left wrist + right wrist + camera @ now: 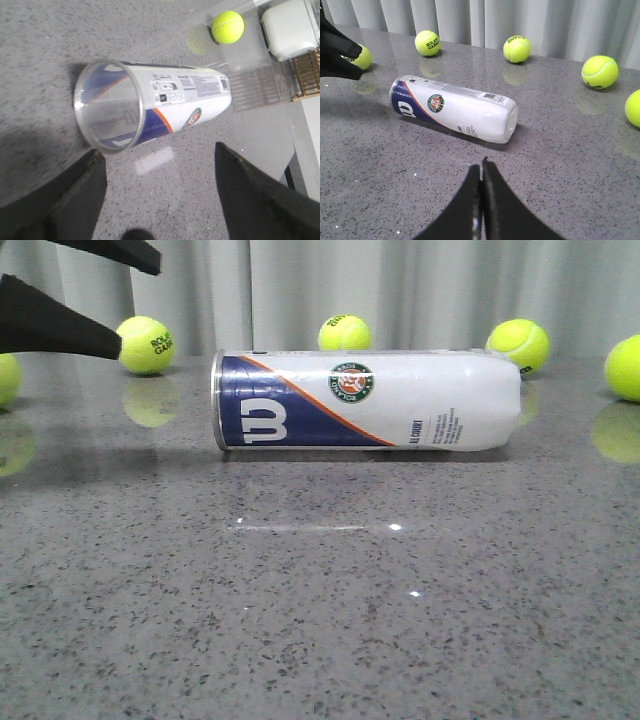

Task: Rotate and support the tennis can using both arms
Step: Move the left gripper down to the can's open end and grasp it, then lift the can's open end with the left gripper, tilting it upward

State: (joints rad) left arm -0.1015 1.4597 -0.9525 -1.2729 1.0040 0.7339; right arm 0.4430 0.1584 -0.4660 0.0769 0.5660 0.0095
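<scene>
The left gripper (pixel 160 200) has its jaws spread wide, one dark finger on each side of its wrist view, holding nothing; they hang above the surface just short of the tennis can's silver-rimmed open end. In the front view this gripper (pixel 100 300) shows as black wedges at the upper left, off the can. The right gripper (pixel 481 200) has its jaws pressed together, empty, above the surface near the can's white closed end but apart from it.

The tennis can (pixel 365 400) lies on its side on the grey speckled surface (pixel 320 620), its long axis running left to right across the front view. The navy panel with the white W and the rim point toward the robot's left, the white end toward its right, the round emblem facing the front camera. Yellow-green tennis balls (pixel 345 332) lie scattered behind it, before a pale curtain (pixel 420 285).
</scene>
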